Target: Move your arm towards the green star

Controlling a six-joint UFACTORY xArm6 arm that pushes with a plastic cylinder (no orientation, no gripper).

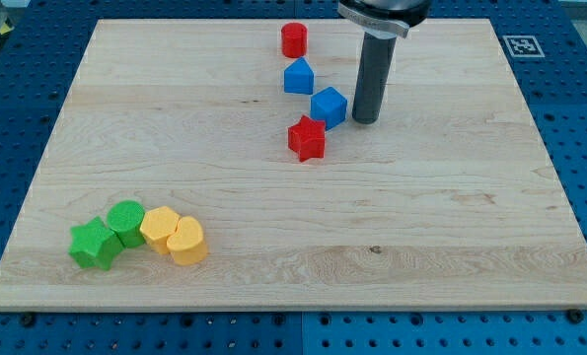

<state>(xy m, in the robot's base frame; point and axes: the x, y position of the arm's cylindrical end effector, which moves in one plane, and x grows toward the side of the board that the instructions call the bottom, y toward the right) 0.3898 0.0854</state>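
A yellow heart is lying nearest the camera at the worktop's lower left, touching a yellow block, with a green cylinder and the green star at the view's far left. The arm carries no gripper; its tip is resting well apart, just right of a blue cube, near a red star, a blue block and a red cylinder.

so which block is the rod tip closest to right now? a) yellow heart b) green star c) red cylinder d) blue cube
d: my tip sits just to the view's right of the blue cube, while the green star lies far off at the view's bottom left.
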